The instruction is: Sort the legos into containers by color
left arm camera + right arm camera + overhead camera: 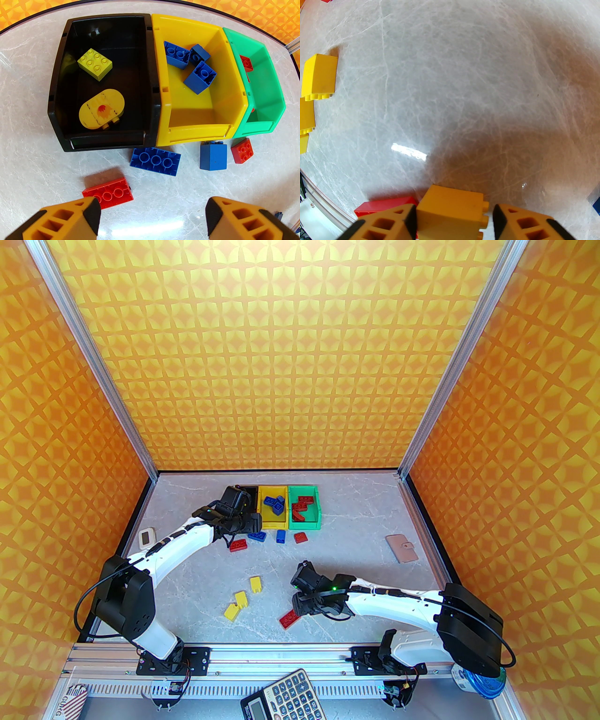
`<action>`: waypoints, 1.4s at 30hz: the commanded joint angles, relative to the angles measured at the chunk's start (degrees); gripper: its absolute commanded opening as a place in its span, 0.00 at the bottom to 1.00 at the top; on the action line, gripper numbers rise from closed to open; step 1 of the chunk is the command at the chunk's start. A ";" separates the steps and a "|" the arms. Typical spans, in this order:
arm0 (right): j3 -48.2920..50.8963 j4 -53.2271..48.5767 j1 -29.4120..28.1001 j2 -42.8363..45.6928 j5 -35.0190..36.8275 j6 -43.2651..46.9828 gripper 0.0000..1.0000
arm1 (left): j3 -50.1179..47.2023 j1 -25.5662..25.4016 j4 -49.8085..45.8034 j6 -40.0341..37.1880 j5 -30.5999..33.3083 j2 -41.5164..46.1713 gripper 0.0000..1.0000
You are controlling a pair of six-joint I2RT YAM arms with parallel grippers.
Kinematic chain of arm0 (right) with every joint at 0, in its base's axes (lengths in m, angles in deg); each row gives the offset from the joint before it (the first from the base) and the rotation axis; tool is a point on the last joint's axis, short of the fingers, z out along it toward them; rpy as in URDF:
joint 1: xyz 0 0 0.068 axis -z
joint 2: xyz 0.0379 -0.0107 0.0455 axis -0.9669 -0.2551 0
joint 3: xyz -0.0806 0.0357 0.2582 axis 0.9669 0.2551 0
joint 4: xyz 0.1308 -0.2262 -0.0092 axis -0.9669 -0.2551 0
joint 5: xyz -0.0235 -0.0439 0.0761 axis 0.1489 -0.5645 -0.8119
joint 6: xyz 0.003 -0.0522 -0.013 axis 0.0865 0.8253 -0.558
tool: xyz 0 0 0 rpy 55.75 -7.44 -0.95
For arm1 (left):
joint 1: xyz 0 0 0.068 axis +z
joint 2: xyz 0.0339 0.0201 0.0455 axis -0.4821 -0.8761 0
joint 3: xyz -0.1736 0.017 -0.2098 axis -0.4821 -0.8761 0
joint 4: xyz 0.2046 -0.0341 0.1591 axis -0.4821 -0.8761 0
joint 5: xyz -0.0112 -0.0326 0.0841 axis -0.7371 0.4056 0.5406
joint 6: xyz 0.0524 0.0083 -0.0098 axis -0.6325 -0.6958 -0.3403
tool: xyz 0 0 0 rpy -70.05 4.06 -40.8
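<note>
My right gripper (454, 222) is shut on a yellow lego (450, 211) lying on its side low over the table, with a red lego (386, 205) beside it. Three loose yellow legos (241, 598) lie to its left. My left gripper (152, 218) hangs open with nothing in it in front of the containers. The black bin (58, 93) holds a yellow brick (95, 63) and a round yellow piece (102, 109). Blue legos (200, 77) lie in the yellow bin (161, 70), red ones (246, 63) in the green bin (269, 77). Before the bins lie two blue legos (155, 161) and two red ones (107, 193).
A tan wallet (402, 548) lies at the right of the table and a small white device (146, 536) at the left edge. A grey calculator (281, 697) and a blue-lidded cup (483, 683) sit below the metal rail by the arm bases.
</note>
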 commanded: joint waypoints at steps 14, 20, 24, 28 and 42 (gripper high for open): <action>-10.78 -4.14 1.97 -1.78 8.45 8.13 0.42 | -1.60 0.58 -0.19 -0.67 1.08 4.31 0.78; -21.13 -1.92 5.91 -7.57 9.33 16.22 0.41 | -3.16 1.06 -1.20 -0.22 1.44 7.17 0.78; -30.62 1.25 8.89 -13.24 8.68 21.03 0.41 | -5.48 3.01 -2.40 1.08 2.24 9.36 0.78; -41.83 3.75 11.33 -21.08 6.19 23.64 0.40 | -8.82 5.15 -2.84 2.38 2.24 12.56 0.78; -86.17 -4.13 14.81 -51.99 3.24 27.75 0.39 | -14.56 6.42 -6.49 4.07 2.48 23.93 0.79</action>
